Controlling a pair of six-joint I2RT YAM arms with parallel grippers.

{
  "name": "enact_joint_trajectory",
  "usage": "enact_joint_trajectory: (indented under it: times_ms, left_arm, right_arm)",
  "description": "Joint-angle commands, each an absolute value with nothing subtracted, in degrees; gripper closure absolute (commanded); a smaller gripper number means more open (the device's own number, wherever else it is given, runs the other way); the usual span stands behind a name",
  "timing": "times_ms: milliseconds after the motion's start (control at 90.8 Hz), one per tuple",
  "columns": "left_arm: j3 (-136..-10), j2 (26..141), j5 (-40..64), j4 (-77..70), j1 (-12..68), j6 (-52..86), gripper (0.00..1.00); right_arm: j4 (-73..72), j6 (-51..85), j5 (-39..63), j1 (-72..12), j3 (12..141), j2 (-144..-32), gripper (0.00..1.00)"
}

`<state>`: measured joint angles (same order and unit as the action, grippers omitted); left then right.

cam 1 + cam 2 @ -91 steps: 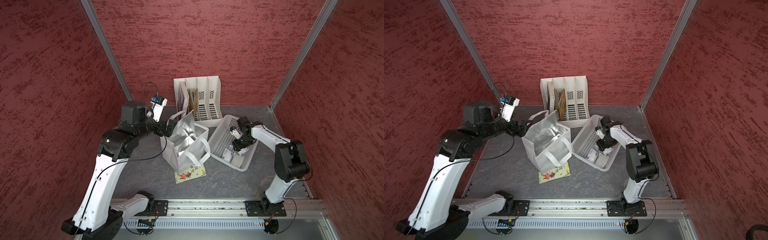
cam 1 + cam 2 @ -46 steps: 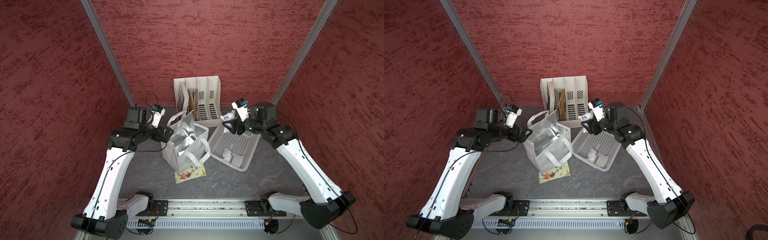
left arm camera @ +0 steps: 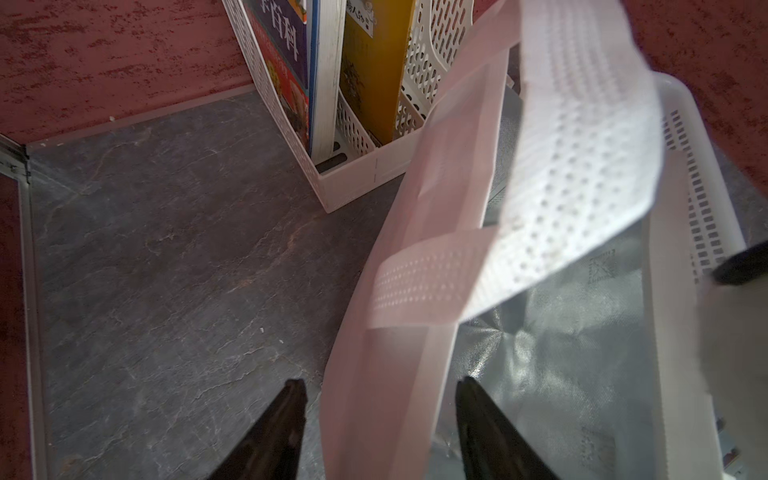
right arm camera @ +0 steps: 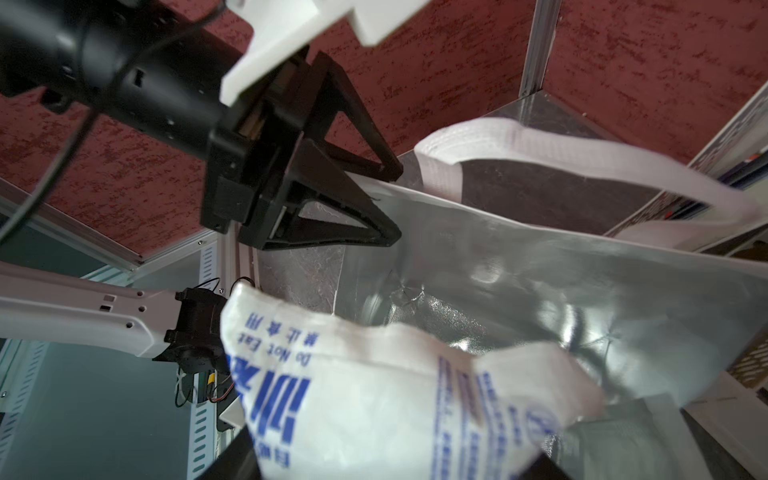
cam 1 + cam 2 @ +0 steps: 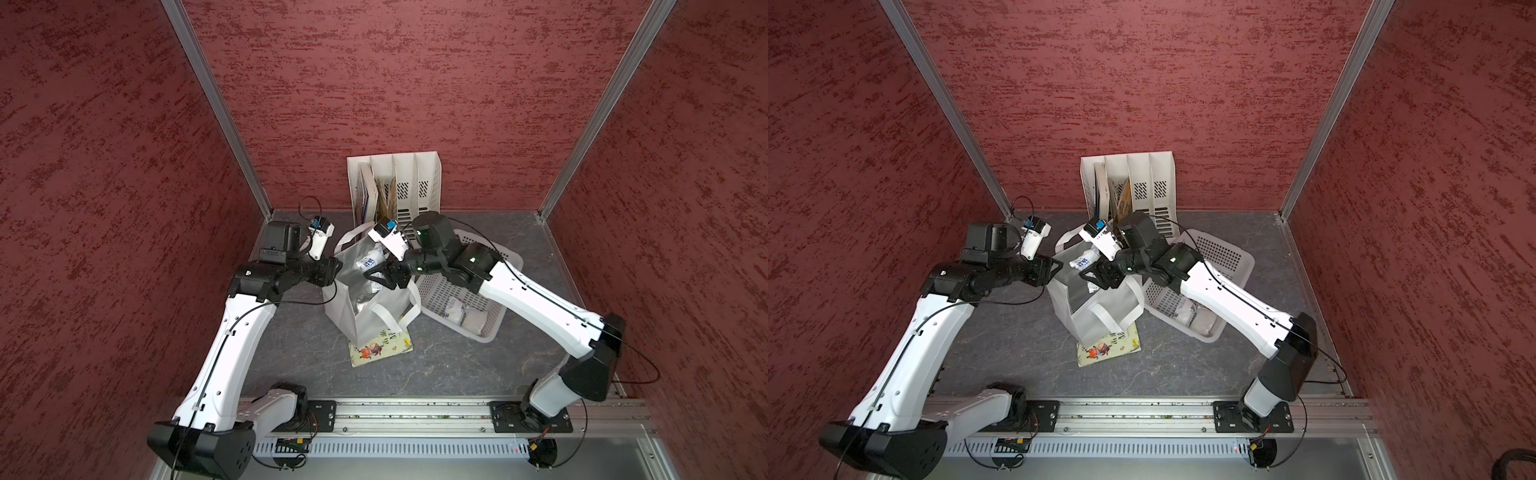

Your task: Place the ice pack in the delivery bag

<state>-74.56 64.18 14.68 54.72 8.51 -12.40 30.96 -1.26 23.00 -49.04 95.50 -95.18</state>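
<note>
Right wrist, ice pack [image 4: 374, 395] w/ blue txt, left wrist, bag [image 3: 386, 374] exterior

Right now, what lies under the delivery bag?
A colourful picture book lies flat under the delivery bag, its near part sticking out. The bag covers the rest, so whether anything else is beneath cannot be seen.

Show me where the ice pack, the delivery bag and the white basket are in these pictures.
ice pack [image 4: 365, 399]: right wrist view, on its printed white face.
delivery bag [image 5: 343, 309]: a top view, on its white outer side wall.
white basket [image 5: 438, 295]: a top view, on its bare perforated floor.
</note>
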Motion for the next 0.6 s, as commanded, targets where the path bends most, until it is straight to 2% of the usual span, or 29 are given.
enact_joint_trajectory:
  times_ms: [0,88,176,286,474,584]
  left_arm:
    - [-74.17,63.40,16.40,52.38,8.16,-12.42,0.57]
    - [-73.41,63.08,17.43,52.19,8.11,-12.82,0.74]
    - [-73.00,62.69,18.42,52.30,8.14,-13.48,0.85]
    - [-72.89,62.10,20.87,51.74,8.14,-14.30,1.00]
    - [-71.75,60.26,25.74,49.51,8.25,-16.79,1.00]
    - [-70.66,59.41,26.93,48.55,8.26,-17.56,1.00]
  right_arm:
    - [29.04,0.64,17.82,-50.04,99.18,-97.78,0.51]
    - [30.90,0.88,16.52,-50.10,99.78,-99.81,0.50]
    - [31.68,1.02,15.33,-50.18,99.38,-100.63,0.48]
    - [33.50,1.53,14.62,-50.27,99.60,-101.70,0.34]
    - [35.98,0.16,8.87,-50.36,98.68,-97.26,0.04]
    - [33.66,-1.82,5.74,-48.86,92.50,-88.66,0.02]
